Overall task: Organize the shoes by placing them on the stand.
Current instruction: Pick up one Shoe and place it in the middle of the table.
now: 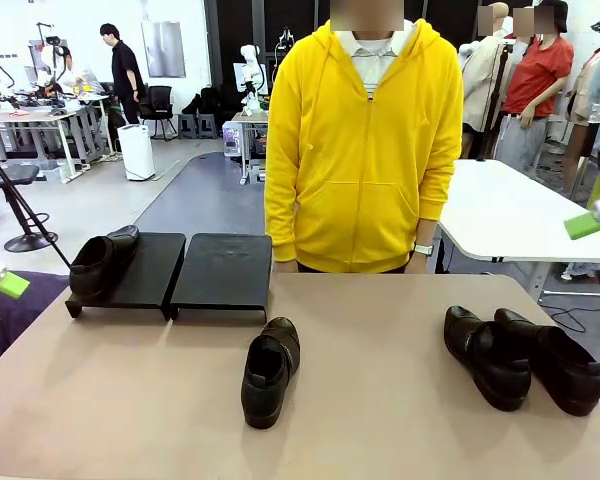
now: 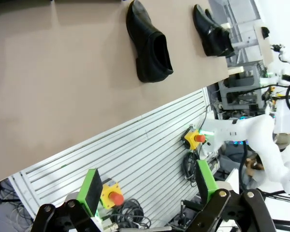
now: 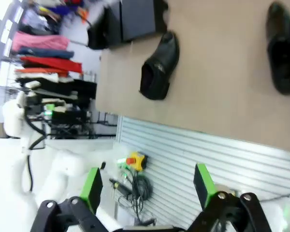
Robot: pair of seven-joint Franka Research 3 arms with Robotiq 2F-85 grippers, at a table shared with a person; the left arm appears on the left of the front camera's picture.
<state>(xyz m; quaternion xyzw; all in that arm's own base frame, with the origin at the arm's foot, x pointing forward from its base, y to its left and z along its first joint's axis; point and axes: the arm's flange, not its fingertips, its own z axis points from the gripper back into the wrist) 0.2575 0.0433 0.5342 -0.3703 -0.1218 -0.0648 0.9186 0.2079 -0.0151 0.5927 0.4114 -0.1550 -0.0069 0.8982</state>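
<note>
My left gripper (image 2: 149, 186) and right gripper (image 3: 147, 186) stand wide and empty; one shoe (image 1: 102, 262) sits on the stand (image 1: 220, 275), left section, a lone shoe (image 1: 270, 370) at the centre of the table (image 1: 380, 430), two shoes (image 1: 485, 355) (image 1: 560, 365) near right.

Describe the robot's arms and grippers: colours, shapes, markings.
Twins. The left gripper and right gripper have black jointed fingers with silver pivot pins and flat bright-green pads. The arms are white with rounded links, as the right arm shows in the left wrist view. No markings legible.
</note>
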